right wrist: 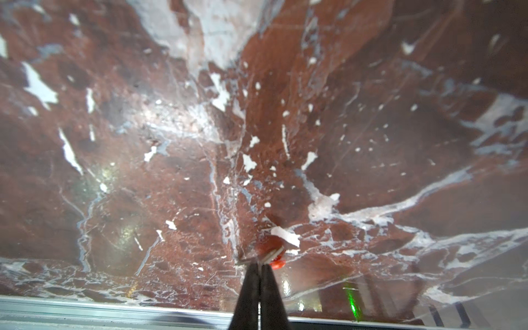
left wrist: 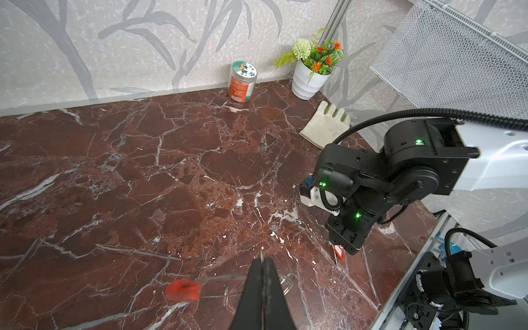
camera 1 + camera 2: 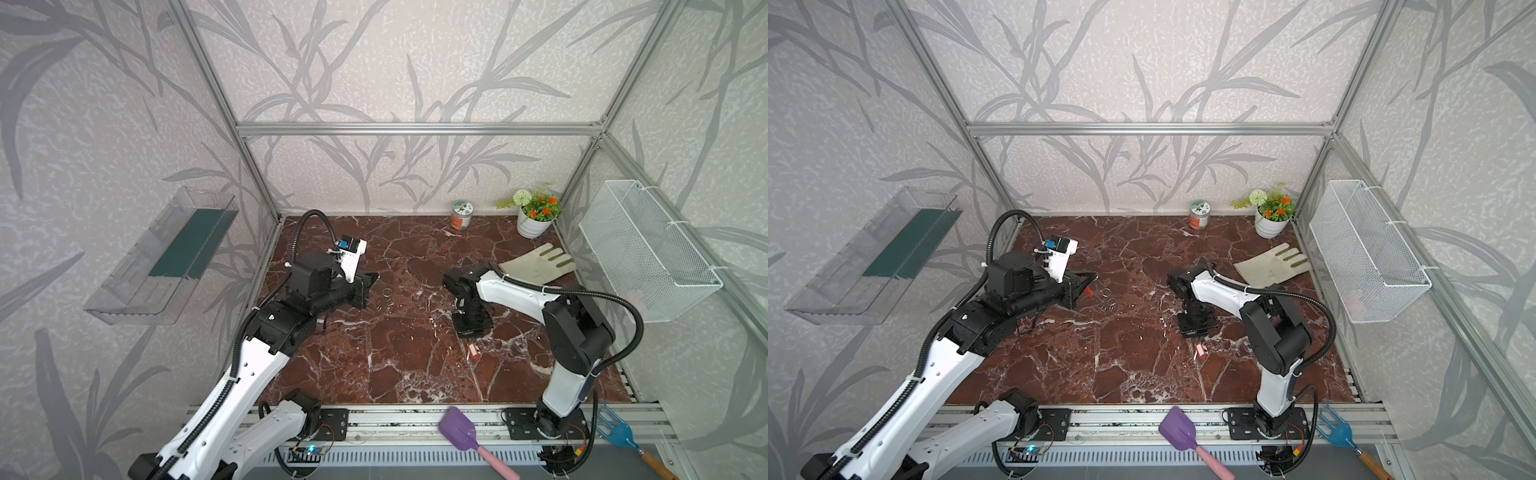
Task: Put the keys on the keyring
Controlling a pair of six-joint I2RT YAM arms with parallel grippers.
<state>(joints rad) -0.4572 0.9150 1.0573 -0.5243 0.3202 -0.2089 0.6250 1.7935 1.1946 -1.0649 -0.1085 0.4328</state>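
My left gripper (image 3: 375,277) (image 3: 1094,276) (image 2: 263,258) hovers over the table's left and is shut on the keyring. The keyring (image 2: 220,277) is a thin silvery band, and its red section (image 2: 183,290) (image 3: 1089,291) juts out beside the jaws. Small split rings (image 2: 288,281) (image 3: 386,292) (image 3: 1106,293) hang by it. My right gripper (image 3: 471,337) (image 3: 1196,338) (image 2: 336,246) (image 1: 259,264) points down at the table, right of centre. It is shut on the metal ring of the keys (image 3: 473,352) (image 3: 1200,351) (image 2: 339,253) (image 1: 276,263), a red-orange tag with a white face.
At the back stand a jar (image 3: 460,215) and a potted plant (image 3: 534,220), and a pale glove (image 3: 536,264) lies near them. A wire basket (image 3: 648,249) hangs on the right wall and a clear shelf (image 3: 162,257) on the left. A purple spatula (image 3: 459,428) lies on the front rail.
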